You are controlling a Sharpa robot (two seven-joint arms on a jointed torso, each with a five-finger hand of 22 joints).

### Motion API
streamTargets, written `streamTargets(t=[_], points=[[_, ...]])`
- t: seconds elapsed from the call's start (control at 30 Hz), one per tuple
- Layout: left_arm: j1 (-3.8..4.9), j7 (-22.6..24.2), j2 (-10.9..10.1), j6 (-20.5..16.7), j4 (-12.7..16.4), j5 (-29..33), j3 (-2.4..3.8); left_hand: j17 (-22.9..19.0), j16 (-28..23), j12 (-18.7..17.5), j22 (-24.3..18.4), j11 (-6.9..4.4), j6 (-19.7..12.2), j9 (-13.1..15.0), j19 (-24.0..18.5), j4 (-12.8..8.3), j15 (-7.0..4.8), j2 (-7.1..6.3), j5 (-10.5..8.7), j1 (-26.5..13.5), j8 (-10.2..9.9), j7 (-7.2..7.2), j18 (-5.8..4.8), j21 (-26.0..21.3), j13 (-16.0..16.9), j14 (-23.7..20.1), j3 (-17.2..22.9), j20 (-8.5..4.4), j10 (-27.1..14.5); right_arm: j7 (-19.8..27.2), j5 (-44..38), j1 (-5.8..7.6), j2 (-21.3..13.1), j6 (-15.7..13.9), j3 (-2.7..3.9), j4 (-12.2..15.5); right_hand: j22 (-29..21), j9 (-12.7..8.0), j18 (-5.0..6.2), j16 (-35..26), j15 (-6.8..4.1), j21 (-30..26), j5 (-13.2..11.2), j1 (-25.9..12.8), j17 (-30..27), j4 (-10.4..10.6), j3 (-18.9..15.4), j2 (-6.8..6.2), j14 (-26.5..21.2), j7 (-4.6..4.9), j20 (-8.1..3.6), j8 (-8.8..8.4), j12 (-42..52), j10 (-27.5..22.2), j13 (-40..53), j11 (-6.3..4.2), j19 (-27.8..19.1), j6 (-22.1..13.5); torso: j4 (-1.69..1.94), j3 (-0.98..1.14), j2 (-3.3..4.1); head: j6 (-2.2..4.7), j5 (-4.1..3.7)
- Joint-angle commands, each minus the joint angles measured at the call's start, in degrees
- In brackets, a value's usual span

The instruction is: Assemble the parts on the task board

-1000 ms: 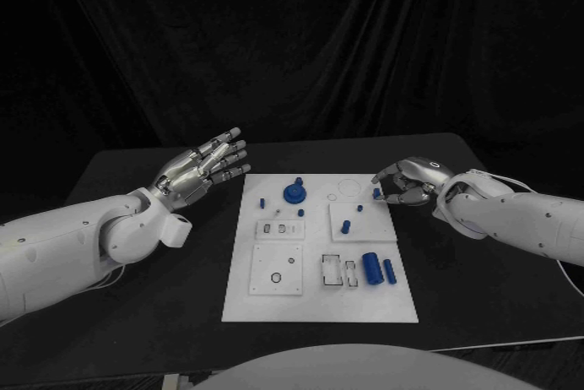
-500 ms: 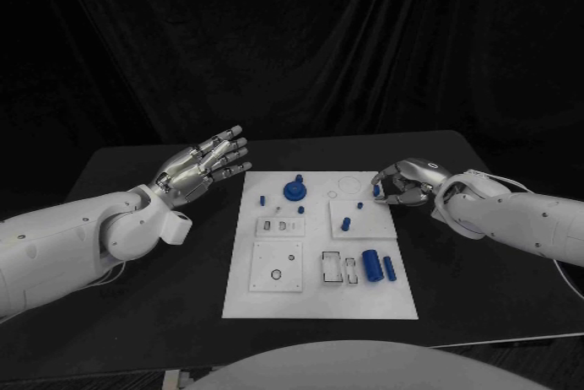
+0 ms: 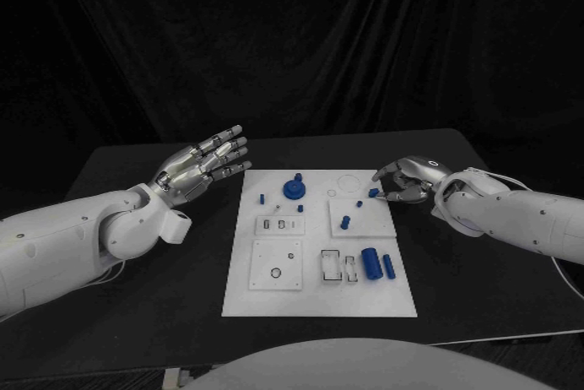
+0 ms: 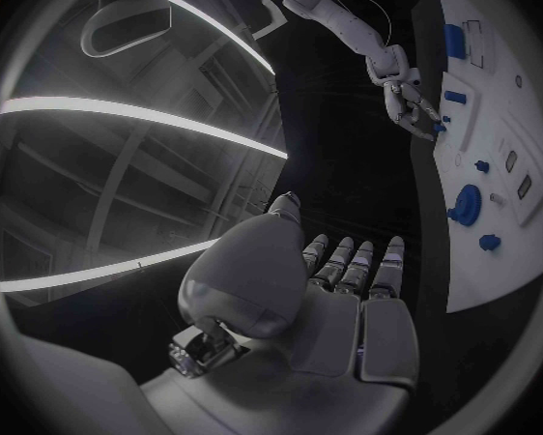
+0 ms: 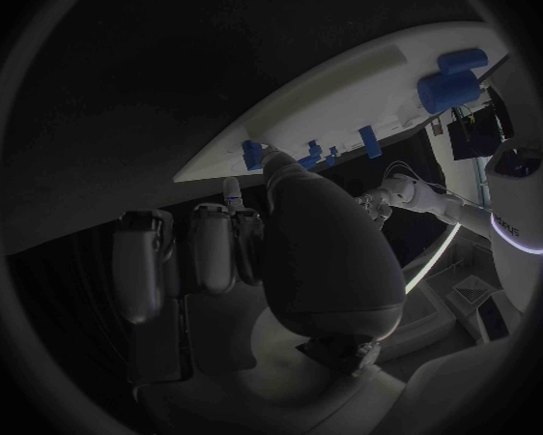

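The left hand hovers beside the board's far left corner, palm up and fingers spread, holding nothing; in its wrist view the metallic fingers lie side by side, flat and straight. The right hand sits at the board's far right edge with fingers curled, touching a small blue peg with its thumb tip just above the plate; the right wrist view shows the thumb tip against a blue piece at the board's edge. The board is a flat, matte white rectangle on the black table, with raised square panels and cut-out slots. On it stand a round blue knob near the far middle, several short blue pegs upright, and two smooth blue cylinders lying side by side toward the near right, next to rectangular slots.
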Motion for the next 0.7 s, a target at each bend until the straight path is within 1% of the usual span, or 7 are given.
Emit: streamTargets(t=[0.03, 0.3, 0.4, 0.47, 0.53, 0.63, 0.7], points=[[-0.08, 0.4, 0.05, 0.69, 0.15, 0.24, 0.07, 0.0, 0.24, 0.32, 0.05, 0.25, 0.28, 0.09, -0.34, 0.07, -0.05, -0.01, 0.36, 0.6, 0.26, 0.07, 0.43, 0.27, 0.03, -0.32, 0.42, -0.11, -0.07, -0.92, 0.01, -0.17, 0.11, -0.61, 0.02, -0.16, 13.53, -0.03, 0.26, -0.24, -0.14, -0.21, 0.15, 0.64, 2.01, -0.05, 0.25, 0.1, 3.69, -0.33, 0.01, 0.42, -0.32, 3.24, 5.81, -0.5, 3.78, -0.34, 0.01, 0.0, -0.02, 0.05, -0.02], [-0.08, 0.17, -0.1, 0.58, 0.21, 0.24, 0.07, 0.01, 0.3, 0.32, 0.05, 0.21, 0.39, 0.11, -0.33, -0.14, -0.07, -0.11, 0.94, 1.2, 0.3, 0.23, 0.44, 0.29, 0.03, -0.3, 0.6, -0.11, -0.07, -0.92, 0.01, -0.19, 0.24, -0.72, 0.02, -0.27, 13.51, -0.02, 0.27, -0.31, -0.38, -0.26, -0.34, 0.61, 1.86, 0.01, 0.16, 0.19, 3.67, -0.58, -0.21, 0.62, -0.35, 3.21, 5.76, -0.77, 3.76, -0.51, 0.01, 0.0, -0.06, -0.02, -0.02], [-0.08, 0.12, -0.09, 0.6, 0.22, 0.24, 0.07, 0.01, 0.31, 0.34, 0.05, 0.2, 0.56, 0.14, -0.31, -0.31, -0.06, -0.17, 1.16, 1.53, 0.35, 0.4, 0.44, 0.31, 0.03, -0.3, 0.7, -0.11, -0.06, -0.91, 0.01, -0.2, 0.2, -0.57, 0.02, -0.23, 13.49, 0.05, 0.28, -0.3, -0.36, -0.36, -2.0, 0.35, 1.71, 0.25, -0.23, 0.1, 3.65, -0.18, -0.34, 1.1, -0.39, 3.17, 5.68, -0.57, 3.73, -0.64, 0.03, -0.01, -0.07, -0.03, -0.07], [-0.09, 0.09, -0.08, 0.63, 0.21, 0.24, 0.07, 0.01, 0.32, 0.33, 0.06, 0.19, 0.59, 0.14, -0.31, -0.35, -0.06, -0.17, 1.21, 1.61, 0.36, 0.45, 0.44, 0.31, 0.03, -0.29, 0.73, -0.11, -0.06, -0.86, 0.01, -0.2, 0.18, -0.44, 0.02, -0.21, 13.45, 0.16, 0.31, -0.31, -0.29, -0.48, -1.85, 0.64, 1.65, 0.12, -0.15, 0.22, 3.64, -0.08, -0.32, 1.47, -0.45, 3.13, 5.6, -0.5, 3.67, -0.36, 0.02, -0.01, -0.07, -0.03, -0.07], [-0.09, 0.07, -0.06, 0.66, 0.2, 0.24, 0.07, 0.01, 0.31, 0.34, 0.05, 0.19, 0.67, 0.16, -0.31, -0.42, -0.05, -0.18, 1.32, 1.76, 0.38, 0.54, 0.44, 0.31, 0.03, -0.29, 0.78, -0.11, -0.06, -0.83, 0.01, -0.2, 0.16, -0.23, 0.02, -0.2, 13.46, 0.47, 0.3, -0.37, -0.21, -0.5, 0.98, 1.56, 1.42, -0.39, 0.14, 0.42, 3.59, 0.03, -0.28, 2.46, -0.47, 3.07, 5.55, -0.42, 3.68, 0.33, 0.01, -0.02, -0.09, -0.04, -0.06], [-0.09, 0.02, -0.04, 0.73, 0.19, 0.24, 0.07, 0.02, 0.35, 0.31, 0.06, 0.2, 0.71, 0.16, -0.3, -0.55, -0.02, -0.19, 1.5, 1.99, 0.4, 0.64, 0.44, 0.32, 0.03, -0.28, 0.87, -0.11, -0.06, -0.8, 0.01, -0.2, 0.18, 0.15, 0.02, -0.22, 13.44, 0.78, 0.32, -0.37, -0.14, -0.57, 3.89, 2.17, 1.25, -0.83, 0.43, 0.59, 3.56, 0.17, -0.22, 3.37, -0.51, 3.01, 5.47, -0.32, 3.66, 0.96, 0.01, -0.01, -0.1, -0.11, -0.09], [-0.09, 0.0, -0.03, 0.75, 0.19, 0.24, 0.07, 0.02, 0.38, 0.34, 0.06, 0.17, 0.8, 0.18, -0.29, -0.71, 0.01, -0.21, 1.74, 2.28, 0.43, 0.77, 0.44, 0.34, 0.03, -0.27, 0.99, -0.1, -0.05, -0.77, 0.01, -0.2, 0.21, 0.35, 0.02, -0.23, 13.43, 1.32, 0.33, -0.39, -0.14, -0.64, 7.91, 2.87, 1.04, -1.45, 1.04, 0.81, 3.5, 0.1, -0.21, 4.88, -0.61, 2.91, 5.32, -0.37, 3.65, 2.77, 0.02, 0.0, -0.08, -0.11, -0.11]])
